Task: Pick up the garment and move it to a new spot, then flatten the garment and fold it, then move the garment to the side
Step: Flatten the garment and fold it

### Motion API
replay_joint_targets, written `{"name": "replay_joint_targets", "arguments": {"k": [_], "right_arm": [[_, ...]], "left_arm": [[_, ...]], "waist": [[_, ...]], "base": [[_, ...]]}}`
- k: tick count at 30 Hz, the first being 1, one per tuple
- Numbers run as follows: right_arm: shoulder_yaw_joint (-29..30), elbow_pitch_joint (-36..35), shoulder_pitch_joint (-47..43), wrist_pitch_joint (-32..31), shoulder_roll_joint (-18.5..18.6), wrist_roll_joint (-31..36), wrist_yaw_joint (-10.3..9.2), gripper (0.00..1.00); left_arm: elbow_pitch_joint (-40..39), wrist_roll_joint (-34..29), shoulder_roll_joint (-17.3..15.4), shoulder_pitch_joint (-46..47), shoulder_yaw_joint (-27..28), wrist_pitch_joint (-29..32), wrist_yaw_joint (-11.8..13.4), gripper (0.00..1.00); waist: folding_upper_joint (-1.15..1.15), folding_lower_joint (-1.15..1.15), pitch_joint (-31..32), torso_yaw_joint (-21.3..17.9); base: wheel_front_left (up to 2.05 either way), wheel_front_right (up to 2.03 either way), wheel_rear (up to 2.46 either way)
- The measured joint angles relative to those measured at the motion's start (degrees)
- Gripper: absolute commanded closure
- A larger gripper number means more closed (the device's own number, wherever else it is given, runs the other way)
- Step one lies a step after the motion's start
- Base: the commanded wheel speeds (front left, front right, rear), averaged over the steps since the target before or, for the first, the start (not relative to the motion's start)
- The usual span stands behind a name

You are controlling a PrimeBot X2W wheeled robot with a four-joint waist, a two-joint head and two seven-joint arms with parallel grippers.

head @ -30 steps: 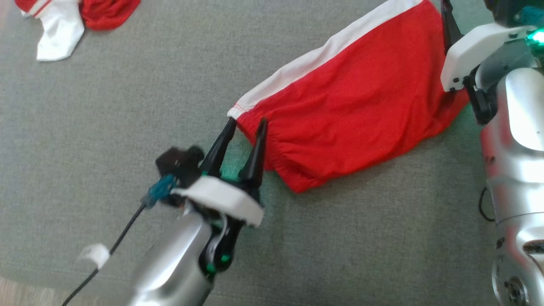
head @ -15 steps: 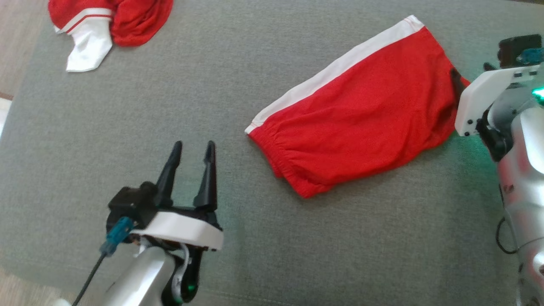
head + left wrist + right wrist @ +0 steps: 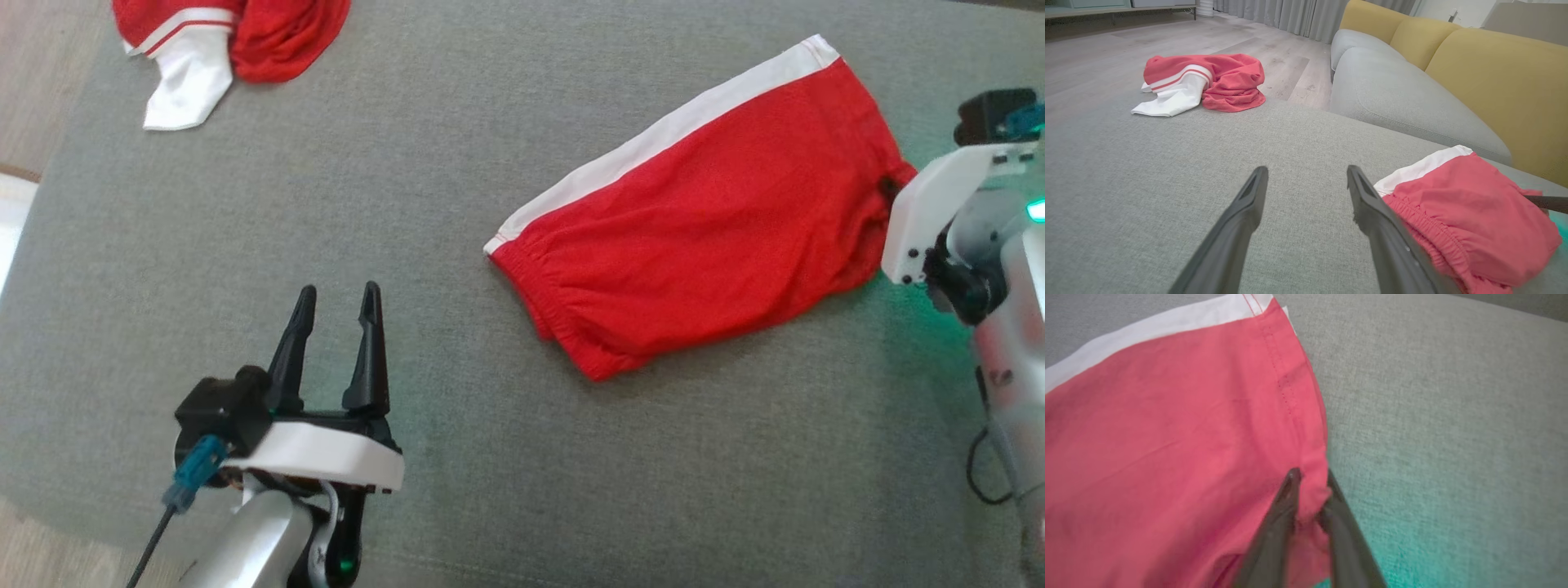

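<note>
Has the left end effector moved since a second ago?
Yes. The left end effector has drawn back from the red shorts' waistband, leftward and down the head view.

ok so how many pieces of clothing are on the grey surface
2. The red shorts lie at the right, an edge pinched by the right gripper; a crumpled red and white garment sits at the far left. Others may be hidden.

The red-and-white cloth shorts [image 3: 702, 237] look matt and finely knit — the grey upholstered cushion [image 3: 392, 204] coarser, woven, matt.
</note>
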State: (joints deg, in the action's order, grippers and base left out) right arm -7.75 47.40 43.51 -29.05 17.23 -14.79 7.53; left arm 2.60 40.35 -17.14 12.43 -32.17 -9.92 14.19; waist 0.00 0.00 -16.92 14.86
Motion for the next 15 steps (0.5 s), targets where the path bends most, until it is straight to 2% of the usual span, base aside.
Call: {"name": "replay_joint_targets", "arguments": {"k": [6, 15], "right_arm": [[2.9, -2.0, -3.5, 5.1, -1.4, 0.1, 0.0, 1.0], [12.0, -7.3, -14.5, 12.7, -7.6, 3.6, 0.0, 1.0]], "left_arm": [[-0.9, -0.1, -0.5, -0.1, 0.1, -0.2, 0.5, 0.0], [-0.9, -0.1, -2.3, -2.7, 0.9, -1.0, 1.2, 0.0]], "waist": [[0.0, 0.0, 1.6, -2.9], [0.0, 0.0, 6.2, -8.8]], "base": [[0.0, 0.0, 0.0], [0.0, 0.0, 0.0]]}}
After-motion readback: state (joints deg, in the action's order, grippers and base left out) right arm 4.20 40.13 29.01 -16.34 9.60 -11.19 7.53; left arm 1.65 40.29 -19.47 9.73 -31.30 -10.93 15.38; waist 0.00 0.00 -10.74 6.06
